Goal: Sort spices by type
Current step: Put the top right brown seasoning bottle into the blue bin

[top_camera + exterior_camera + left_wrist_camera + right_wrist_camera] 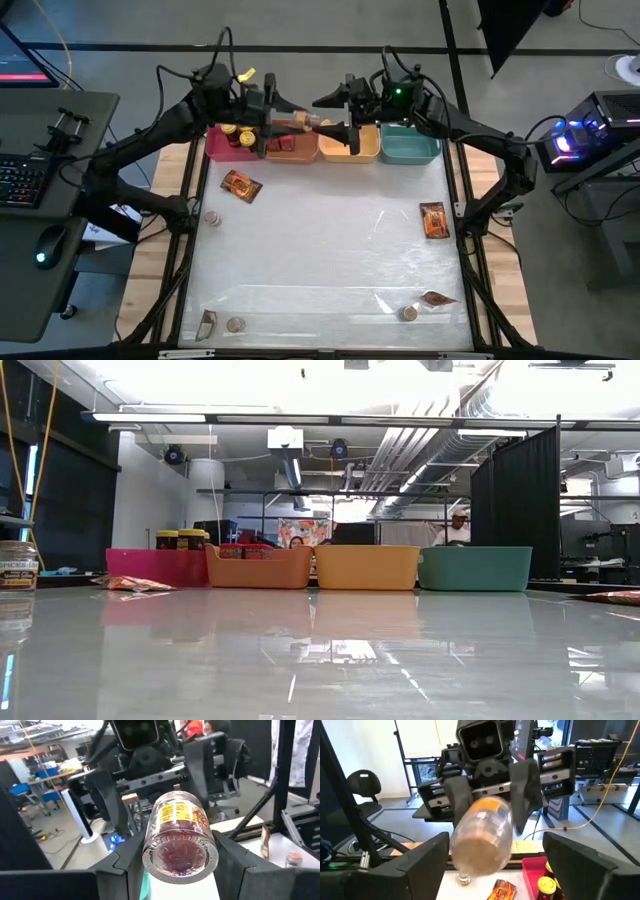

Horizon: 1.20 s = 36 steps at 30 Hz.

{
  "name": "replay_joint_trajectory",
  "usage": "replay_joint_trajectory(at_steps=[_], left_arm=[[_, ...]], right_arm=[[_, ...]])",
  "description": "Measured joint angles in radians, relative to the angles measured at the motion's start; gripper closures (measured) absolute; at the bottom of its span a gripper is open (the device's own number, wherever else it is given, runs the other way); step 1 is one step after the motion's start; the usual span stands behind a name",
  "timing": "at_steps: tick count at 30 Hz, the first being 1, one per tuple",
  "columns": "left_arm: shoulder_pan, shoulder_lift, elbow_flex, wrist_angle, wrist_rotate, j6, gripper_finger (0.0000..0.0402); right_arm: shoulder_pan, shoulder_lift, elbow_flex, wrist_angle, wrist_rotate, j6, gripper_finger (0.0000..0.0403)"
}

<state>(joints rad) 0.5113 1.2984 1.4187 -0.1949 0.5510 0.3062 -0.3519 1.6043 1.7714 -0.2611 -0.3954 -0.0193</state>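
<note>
**Position of the held thing.** My left gripper was clamped on a small spice jar, one finger on each side of its body. The jar hung in the air above the row of bins at the far edge of the table, over the orange bin and near the yellow bin.

**Relation governing the next move.** The jar lay on its side. Its long axis ran from my left gripper toward my right gripper, roughly along the row of bins. One flat end faced my left wrist and the other faced my right wrist. My right gripper stood opposite, its fingers wide apart and holding nothing, with the jar's free end in line with the gap between them. I could not tell whether that end had already entered the gap. My judgement: this was a hand-over, and the right gripper had to close on the free end before the left let go.

**Other stock.** Yellow-lidded jars sat in the pink bin. A foil packet and several others lay loose on the table.

**Writing.** The jar carried a yellow label with red print; I could not read it.
</note>
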Motion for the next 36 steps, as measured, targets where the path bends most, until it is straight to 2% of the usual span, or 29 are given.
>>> replay_joint_trajectory(at_steps=[16,20,26,31,36], left_arm=[[-0.008,0.025,0.0,0.047,-0.014,-0.014,0.0247],[-0.008,0.025,0.0,0.058,-0.014,-0.015,0.0247],[-0.007,0.023,0.001,0.065,-0.025,-0.015,0.0247],[-0.008,0.022,0.002,0.066,-0.028,-0.061,0.0237],[-0.005,0.017,0.001,0.026,-0.082,-0.107,0.0188]], right_arm=[[0.022,0.008,0.0,-0.009,-0.009,-0.008,0.009],[0.024,0.008,0.0,-0.004,-0.002,-0.011,0.0127],[0.023,0.007,0.0,-0.011,0.033,-0.02,0.0234],[0.024,0.007,0.0,-0.012,0.042,-0.022,0.0235],[0.009,0.005,0.0,-0.041,0.038,-0.039,0.0235]])
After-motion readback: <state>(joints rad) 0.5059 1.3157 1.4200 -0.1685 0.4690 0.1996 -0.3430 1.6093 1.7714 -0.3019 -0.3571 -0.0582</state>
